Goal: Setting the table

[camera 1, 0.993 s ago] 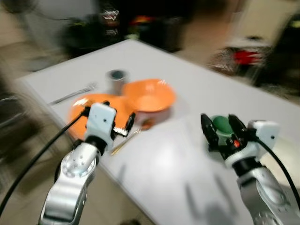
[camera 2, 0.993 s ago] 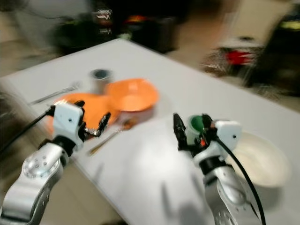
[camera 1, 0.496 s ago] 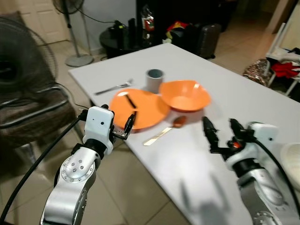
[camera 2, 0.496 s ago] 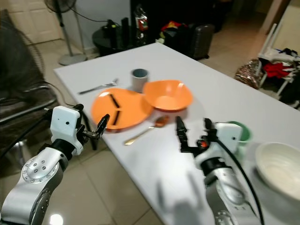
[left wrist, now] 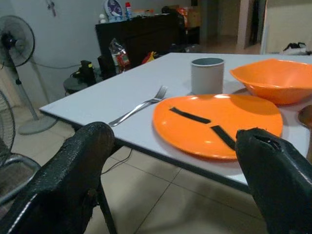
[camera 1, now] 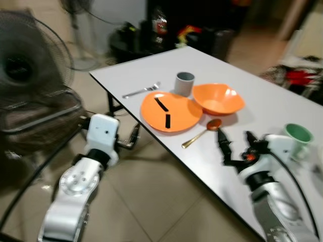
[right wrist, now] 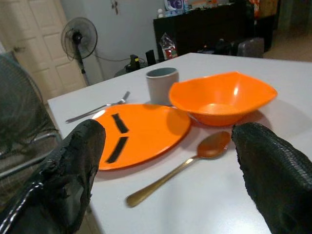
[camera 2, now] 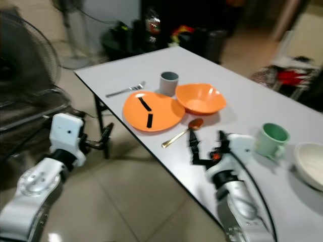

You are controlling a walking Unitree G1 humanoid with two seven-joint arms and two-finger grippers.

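On the white table (camera 1: 262, 96) lie an orange plate (camera 1: 169, 112) bearing two black strips, an orange bowl (camera 1: 218, 99), a grey cup (camera 1: 184, 83), a fork (camera 1: 141, 90) and a gold spoon (camera 1: 202, 133). A green mug (camera 1: 297, 135) and a white bowl (camera 2: 310, 159) stand further right. My left gripper (camera 1: 132, 140) is open and empty, off the table's near edge above the floor, facing the plate (left wrist: 214, 122). My right gripper (camera 1: 235, 146) is open and empty, low over the table just short of the spoon (right wrist: 185, 163).
A standing fan (camera 1: 25, 70) and a metal chair (camera 1: 40, 116) are at my left. Dark furniture with clutter (camera 1: 166, 30) stands behind the table, and red clothes (camera 1: 300, 78) lie at the right. Tiled floor (camera 1: 166, 201) runs along the table's near edge.
The camera has moved, so the table now sits further right in the picture and the green mug shows in the left eye view. Both grippers remain open and empty.
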